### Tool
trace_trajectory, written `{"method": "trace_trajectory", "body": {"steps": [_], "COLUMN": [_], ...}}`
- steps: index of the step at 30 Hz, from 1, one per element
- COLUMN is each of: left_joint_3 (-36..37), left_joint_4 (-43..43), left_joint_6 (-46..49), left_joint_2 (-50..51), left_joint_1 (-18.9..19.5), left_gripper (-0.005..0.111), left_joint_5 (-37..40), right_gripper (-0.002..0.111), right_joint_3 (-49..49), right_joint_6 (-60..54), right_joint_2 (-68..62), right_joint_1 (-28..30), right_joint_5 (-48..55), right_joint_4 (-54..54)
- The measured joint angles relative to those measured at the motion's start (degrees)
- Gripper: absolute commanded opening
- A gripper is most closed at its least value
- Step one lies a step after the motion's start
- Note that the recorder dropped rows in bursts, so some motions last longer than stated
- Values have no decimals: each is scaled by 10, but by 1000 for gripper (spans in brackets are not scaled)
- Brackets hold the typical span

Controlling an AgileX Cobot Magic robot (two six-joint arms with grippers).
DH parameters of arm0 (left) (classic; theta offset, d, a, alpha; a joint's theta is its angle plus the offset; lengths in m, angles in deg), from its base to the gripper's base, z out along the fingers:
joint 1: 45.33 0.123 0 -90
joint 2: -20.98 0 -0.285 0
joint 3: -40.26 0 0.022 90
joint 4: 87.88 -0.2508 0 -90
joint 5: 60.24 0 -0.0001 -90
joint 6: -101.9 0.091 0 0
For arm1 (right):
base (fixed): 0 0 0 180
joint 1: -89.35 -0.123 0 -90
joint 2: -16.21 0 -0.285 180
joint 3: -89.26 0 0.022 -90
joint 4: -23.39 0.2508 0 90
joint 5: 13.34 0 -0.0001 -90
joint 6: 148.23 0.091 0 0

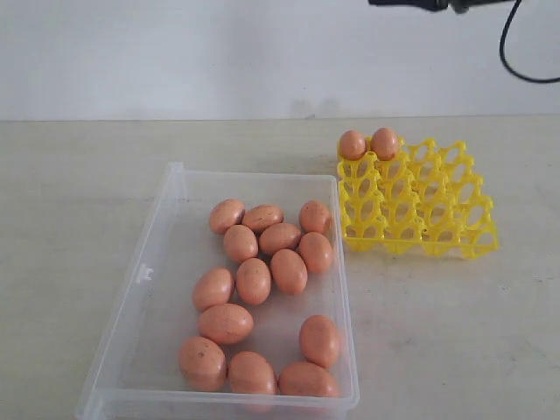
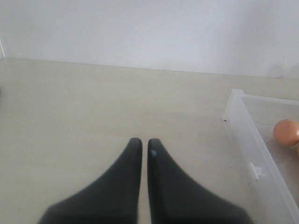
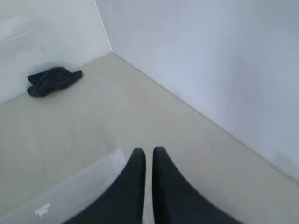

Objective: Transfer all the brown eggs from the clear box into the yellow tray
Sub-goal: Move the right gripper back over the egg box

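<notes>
A pale beige surface [image 1: 79,192] runs up to a plain white wall [image 1: 175,52]. On it lies the large shallow clear plastic box [image 1: 157,254], holding 14 smooth orange-brown oval eggs [image 1: 253,281] (several speckled). Just beside its far right corner sits the bright yellow lattice egg tray [image 1: 437,210], with 2 more such eggs in its far left cups. The left gripper [image 2: 145,142] hangs over the surface near the box, its black fingers [image 2: 126,177] together and empty. The right gripper [image 3: 148,151] has its fingers pressed together too, holding nothing; a dark crumpled cloth [image 3: 53,80] lies near the wall corner.
</notes>
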Motion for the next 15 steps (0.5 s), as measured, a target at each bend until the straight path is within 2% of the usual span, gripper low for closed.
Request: {"method": "trace_trajectory", "body": {"steps": [11,13,15], "left_joint_3": [0,0,0], "left_joint_4": [0,0,0], "left_joint_6": [0,0,0], "left_joint_2": [0,0,0], "left_joint_1": [0,0,0], "left_gripper": [4,4,4], "left_joint_5": [0,0,0], "right_gripper": [0,0,0], "right_joint_3": [0,0,0], "right_joint_6": [-47,-56,-69], "right_joint_2": [187,199,207], "right_joint_1": [-14,-20,-27], "right_joint_5": [89,139,247], "right_joint_4": [1,0,0]}}
